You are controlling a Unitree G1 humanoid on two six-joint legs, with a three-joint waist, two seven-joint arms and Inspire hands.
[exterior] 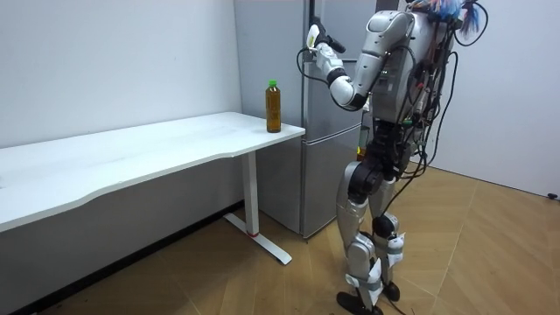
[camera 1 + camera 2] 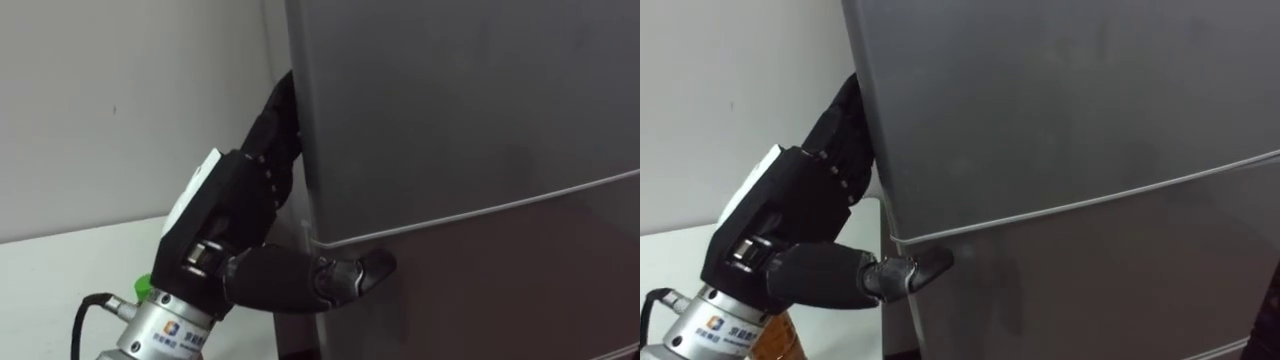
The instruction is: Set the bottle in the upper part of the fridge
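Bottle (image 1: 274, 106) of amber drink with a green cap is standing upright on the corner of the white table (image 1: 131, 157), the corner nearest the grey fridge (image 2: 480, 120), and nothing is touching it. The robot is standing right in front of the fridge, facing it, with its left arm raised. Its left hand (image 2: 225, 215) is reaching round the left edge of the upper door (image 2: 1040, 90), between that door and the white wall (image 2: 100, 100). The hand's lower part is held clear of the front, just at the seam above the lower door (image 2: 1120, 280). The front of the hand is hidden behind the door's edge, so I cannot tell whether it is clasping the door. The door itself is sitting closed.
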